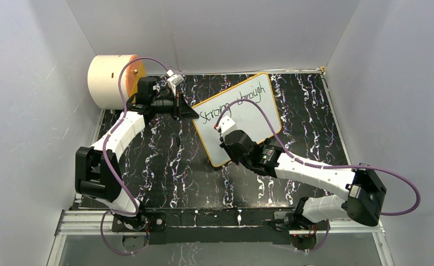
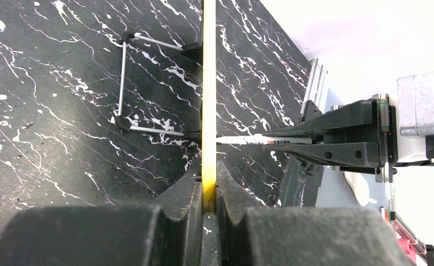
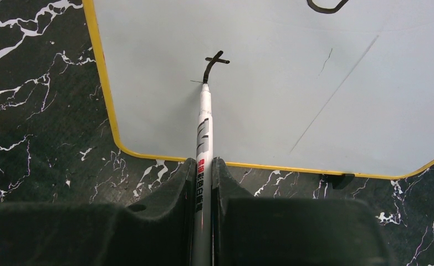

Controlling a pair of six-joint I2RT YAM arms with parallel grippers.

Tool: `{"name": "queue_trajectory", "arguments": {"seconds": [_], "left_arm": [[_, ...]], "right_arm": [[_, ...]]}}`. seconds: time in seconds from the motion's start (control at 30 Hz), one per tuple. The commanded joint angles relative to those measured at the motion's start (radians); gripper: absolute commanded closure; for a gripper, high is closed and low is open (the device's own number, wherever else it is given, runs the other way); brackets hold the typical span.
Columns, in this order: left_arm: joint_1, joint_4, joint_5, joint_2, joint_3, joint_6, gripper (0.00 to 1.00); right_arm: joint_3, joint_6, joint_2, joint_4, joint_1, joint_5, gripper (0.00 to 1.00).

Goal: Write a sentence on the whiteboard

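Reading "Strong through" at frame centre, the whiteboard (image 1: 257,119) likely needs more words; right hand (image 3: 204,164) grips the pen (image 3: 204,119) mid-letter; left hand (image 2: 209,178) pinches its yellow edge.

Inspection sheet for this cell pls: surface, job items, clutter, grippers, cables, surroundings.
Surface: black, white-veined table.
Job's things: whiteboard, reads "Strong through"; marker, tip on the board at a small cross-shaped stroke.
Clutter: cream cylinder with orange face, far left corner, apart from the board.
Grippers: left gripper shut on the whiteboard's yellow edge; right gripper shut on the marker.
Cables: purple cable loops along each arm; the right arm's crosses above the board.
Surroundings: plain grey walls on three sides.
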Motion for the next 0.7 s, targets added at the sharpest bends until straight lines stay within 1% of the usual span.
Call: {"name": "queue_trajectory", "arguments": {"seconds": [0.0,0.47,0.67], "left_arm": [[-0.001,-0.019,0.002,-0.038,-0.008,0.005,1.00],[-0.001,-0.021,-0.001,-0.036,-0.010,0.007,1.00],[0.000,-0.021,0.002,-0.036,-0.008,0.005,1.00]], "right_arm": [[0.020,0.011,0.000,0.003,-0.004,0.024,1.00],[0.021,-0.003,-0.021,0.053,-0.005,0.064,1.00],[0.008,-0.020,-0.075,0.110,-0.006,0.046,1.00]]}}
